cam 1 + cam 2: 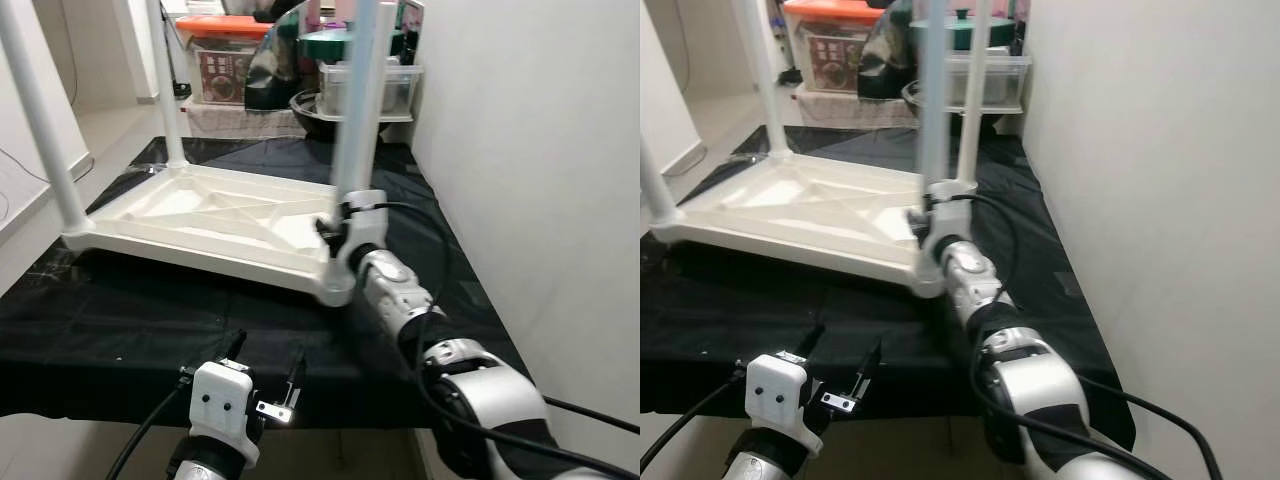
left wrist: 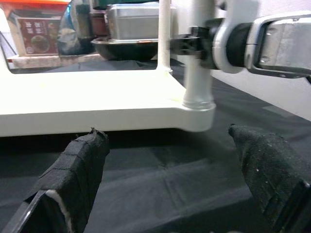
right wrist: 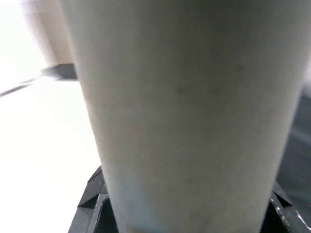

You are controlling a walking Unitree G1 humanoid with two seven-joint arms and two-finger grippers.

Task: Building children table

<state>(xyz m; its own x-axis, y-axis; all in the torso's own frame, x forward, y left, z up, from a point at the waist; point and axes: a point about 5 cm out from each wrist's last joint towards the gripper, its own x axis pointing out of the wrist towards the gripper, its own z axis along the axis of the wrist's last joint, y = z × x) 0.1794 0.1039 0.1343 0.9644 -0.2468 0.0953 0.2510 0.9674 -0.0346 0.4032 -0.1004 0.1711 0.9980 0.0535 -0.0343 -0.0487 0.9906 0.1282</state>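
The white children's table top (image 1: 200, 225) lies upside down on a black-covered surface (image 1: 130, 320), its legs pointing up. My right gripper (image 1: 335, 222) is shut on the near-right leg (image 1: 358, 100) just above its socket at the table's corner. In the right wrist view that leg (image 3: 184, 111) sits close between the fingers. My left gripper (image 1: 267, 358) hovers open near the surface's front edge, in front of the same corner, holding nothing. The left wrist view shows its fingertips (image 2: 82, 160) spread wide, facing the leg (image 2: 198, 73).
Three more legs stand at the near-left (image 1: 40, 120), far-left (image 1: 170, 90) and far-right (image 1: 973, 100) corners. Behind the table are an orange-lidded bin (image 1: 225, 50), a clear container (image 1: 365, 85) and a dark bowl. A white wall (image 1: 540, 150) runs close along the right.
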